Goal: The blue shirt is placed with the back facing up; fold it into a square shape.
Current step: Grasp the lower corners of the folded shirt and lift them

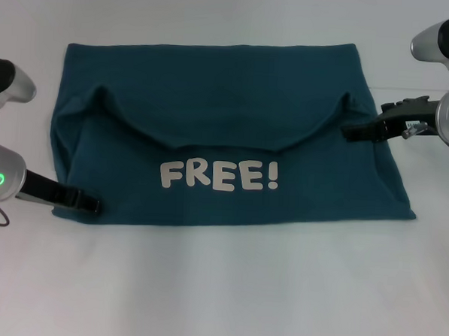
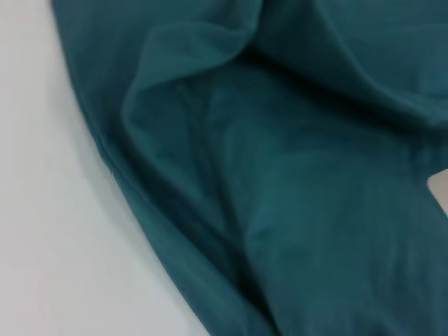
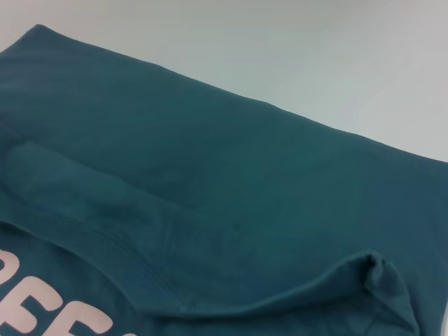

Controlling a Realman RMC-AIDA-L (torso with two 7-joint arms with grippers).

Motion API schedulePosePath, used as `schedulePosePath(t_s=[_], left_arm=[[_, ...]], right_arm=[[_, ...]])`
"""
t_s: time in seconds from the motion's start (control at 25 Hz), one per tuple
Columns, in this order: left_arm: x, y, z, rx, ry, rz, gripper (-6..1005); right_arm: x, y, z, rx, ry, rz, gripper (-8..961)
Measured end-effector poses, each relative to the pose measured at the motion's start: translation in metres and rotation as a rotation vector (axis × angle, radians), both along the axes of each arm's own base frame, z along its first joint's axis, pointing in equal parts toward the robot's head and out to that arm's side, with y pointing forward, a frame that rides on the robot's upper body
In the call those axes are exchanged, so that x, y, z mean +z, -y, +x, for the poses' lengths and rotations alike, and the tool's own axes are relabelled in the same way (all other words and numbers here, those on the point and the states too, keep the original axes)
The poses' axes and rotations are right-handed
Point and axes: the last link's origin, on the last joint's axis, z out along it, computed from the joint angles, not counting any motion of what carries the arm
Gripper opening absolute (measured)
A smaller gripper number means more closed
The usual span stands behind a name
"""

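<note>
- We see the blue shirt [image 1: 234, 123] spread across the middle of the white table [image 1: 218, 288], partly folded – a near flap is turned up over the body so the white "FREE!" lettering [image 1: 219, 176] faces up, w/ a curved hem edge arcing above it.
- Left gripper [image 1: 83, 201] sits low at the shirt's near-left corner, dark fingertips right at the cloth edge; we cannot tell whether they're spread or pinching fabric.
- Right gripper [image 1: 356, 131] is at the shirt's right edge, level w/ the raised end of the folded flap; its dark fingers reach the cloth there, but whether they're closed on it isn't clear from the head view.
- Nothing else lies near the shirt that we can make out – only the two arms flank it, left arm by the table's left edge, right arm by the right edge.
- Left wrist view shows only rumpled teal folds [image 2: 280, 175] and a strip of bare table [image 2: 49, 231]; no fingers visible.
- Right wrist view adds what the head view doesn't: the ribbed hem seam [image 3: 105, 245] close up, a puckered bump of cloth [image 3: 378, 269], and part of the lettering [image 3: 49, 315].
</note>
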Motion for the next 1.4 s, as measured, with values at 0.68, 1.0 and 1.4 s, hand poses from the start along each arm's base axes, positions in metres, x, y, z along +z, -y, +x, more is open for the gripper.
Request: schedulePosePath(t_s=[0.68,1.0,1.4], left_arm=[[0.004,-0.001,0.001,-0.017,-0.027,0.022,170],[0.005,-0.002,0.005,-0.024,-0.028,0.002,51],[0.01,-0.004,0.007,-0.037,-0.04,-0.021,51]], right_arm=[[0.0,0.0,0.001,-0.002,0.0,-0.001,890],[0.014,0.009,0.007,-0.084,0.024,-0.018,882],[0.022,0.04,0.03,-0.317,0.15,-0.131,872]])
